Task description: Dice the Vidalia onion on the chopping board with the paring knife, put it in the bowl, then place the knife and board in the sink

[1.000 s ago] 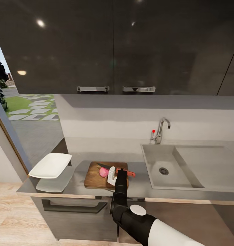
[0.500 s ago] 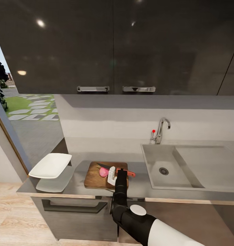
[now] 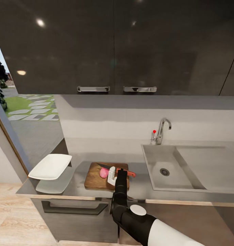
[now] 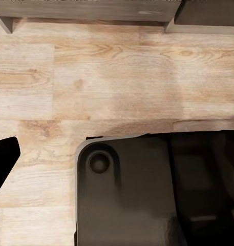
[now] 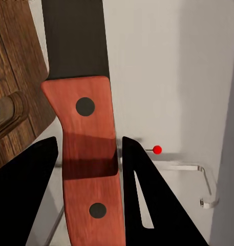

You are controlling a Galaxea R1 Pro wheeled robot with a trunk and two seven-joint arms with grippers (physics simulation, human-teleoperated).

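Fingers [image 5: 42, 174] of right gripper [image 5: 88, 164] flank paring knife [image 5: 88, 138] handle over chopping board [image 3: 93, 177].

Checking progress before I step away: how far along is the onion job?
The onion is out of the sink, whole on the board. The right hand straddles the knife handle. Still left: dicing, filling the bowl, then sinking knife and board.

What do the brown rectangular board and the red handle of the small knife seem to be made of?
The brown rectangular chopping board looks like wood with a matte finish: grain lines show in the right wrist view. The red-handled paring knife seems to have a smooth reddish wood or plastic handle with two dark rivets; its dark blade is probably metal.
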